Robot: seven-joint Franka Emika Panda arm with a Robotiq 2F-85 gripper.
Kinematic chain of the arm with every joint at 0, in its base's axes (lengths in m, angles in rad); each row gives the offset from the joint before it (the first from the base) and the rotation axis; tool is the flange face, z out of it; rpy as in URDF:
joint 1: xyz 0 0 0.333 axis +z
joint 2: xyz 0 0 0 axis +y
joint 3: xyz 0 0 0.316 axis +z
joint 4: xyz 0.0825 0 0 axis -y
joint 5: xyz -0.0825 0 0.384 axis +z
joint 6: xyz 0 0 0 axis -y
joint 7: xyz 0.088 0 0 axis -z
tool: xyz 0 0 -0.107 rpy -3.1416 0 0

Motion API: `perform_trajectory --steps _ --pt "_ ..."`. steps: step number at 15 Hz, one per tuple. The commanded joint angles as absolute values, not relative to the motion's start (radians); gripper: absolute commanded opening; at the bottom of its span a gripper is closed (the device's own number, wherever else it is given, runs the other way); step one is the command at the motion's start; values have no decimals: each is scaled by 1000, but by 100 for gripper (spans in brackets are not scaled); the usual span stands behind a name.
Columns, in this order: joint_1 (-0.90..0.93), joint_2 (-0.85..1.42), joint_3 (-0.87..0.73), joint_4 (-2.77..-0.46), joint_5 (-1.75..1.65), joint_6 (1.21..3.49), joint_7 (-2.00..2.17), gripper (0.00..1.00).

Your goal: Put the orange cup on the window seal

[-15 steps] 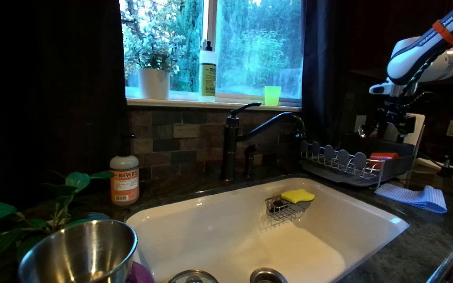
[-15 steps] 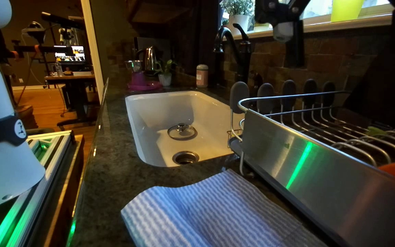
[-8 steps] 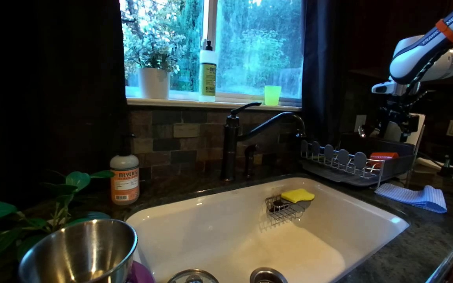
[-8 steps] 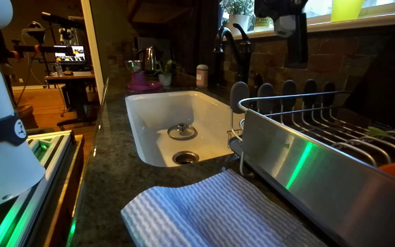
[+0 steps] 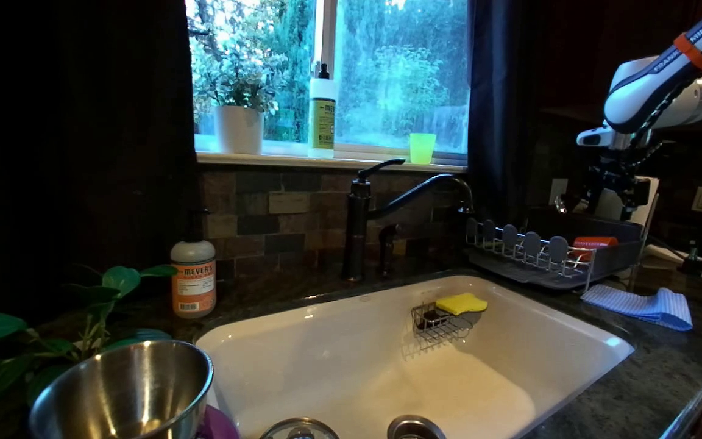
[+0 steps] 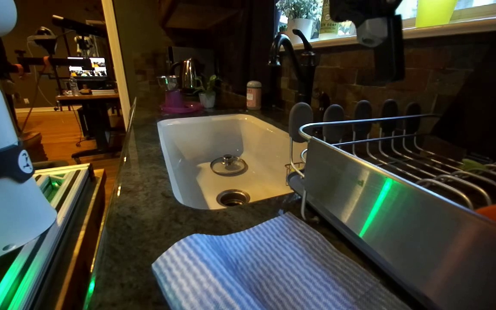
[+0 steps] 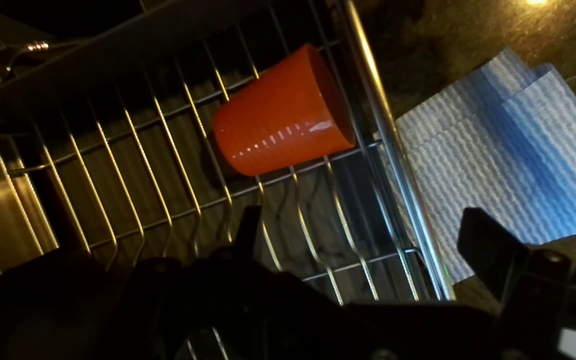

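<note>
1. Step, I judge: approaching the cup (image 7: 283, 117), which lies on its side in the rack (image 7: 402, 159), ungripped; the gripper (image 7: 363, 210) hangs above, spread wide;
2. Next calls for centring over the cup, descending, pinching it; the sill (image 5: 278, 160) comes after;
3. Readable: "MEYER'S" on the counter bottle (image 5: 194, 280); "DISH" on the sill bottle (image 5: 322, 125); "MIKA" on the arm (image 5: 643, 100).

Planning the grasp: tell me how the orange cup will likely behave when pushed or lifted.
The orange cup lies on its side and tapers, so a push may roll it in a curve. Glossy highlights suggest slipperiness. Open at one end, it is probably hollow and light.
</note>
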State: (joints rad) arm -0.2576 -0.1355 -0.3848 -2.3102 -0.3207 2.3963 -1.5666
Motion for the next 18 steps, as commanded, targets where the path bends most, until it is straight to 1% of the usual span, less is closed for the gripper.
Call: perform_trajectory --steps 1,7,12,13,14,15,18 --pt "-300 -96 -391 -2300 -372 2456 -1622 100" --pt "-339 -12 -414 -2289 -296 2590 -1757 100" --pt "-354 66 -398 -2280 -207 2703 -1815 100" --pt "-358 87 -395 -2267 -188 2711 -1795 100" --pt "-358 95 -394 -2242 -189 2637 -1725 100" --pt "-357 50 -391 -2290 -220 2679 -1759 100" --pt "-363 88 -389 -2260 -224 2679 -1722 100"
